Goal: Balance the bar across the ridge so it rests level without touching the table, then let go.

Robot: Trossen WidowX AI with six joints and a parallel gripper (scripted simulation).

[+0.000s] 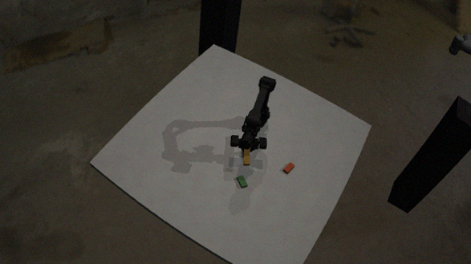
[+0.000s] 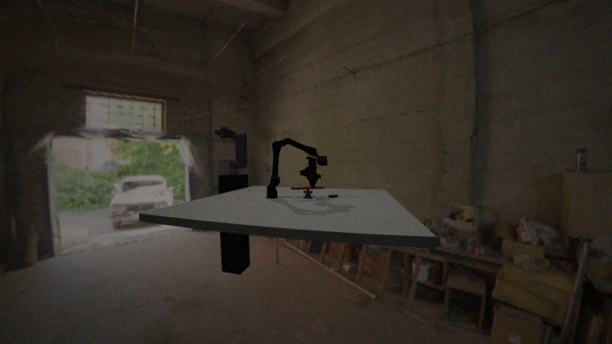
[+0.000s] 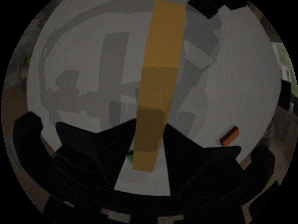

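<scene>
Long flat orange-yellow bar (image 1: 246, 157) (image 2: 300, 188) (image 3: 159, 82), clasped in black two-fingered pincer (image 1: 247, 148) (image 2: 313, 187) (image 3: 150, 124), nearly level above small dark ridge stand (image 2: 308, 195), contact unclear, white square desk (image 1: 201, 210) (image 2: 269, 221) (image 3: 240, 65) beneath, green block (image 1: 242, 181) (image 2: 333, 195) (image 3: 131, 156) and red block (image 1: 289, 168) (image 3: 230, 136) lying apart.

On my feeds I count one orange bar (image 1: 247, 158) (image 2: 300, 188) (image 3: 159, 80), one green block (image 1: 242, 181) (image 2: 333, 195) (image 3: 131, 157), one red block (image 1: 289, 168) (image 3: 230, 136) and one white table (image 1: 193, 209) (image 2: 261, 221) (image 3: 70, 30).
</scene>
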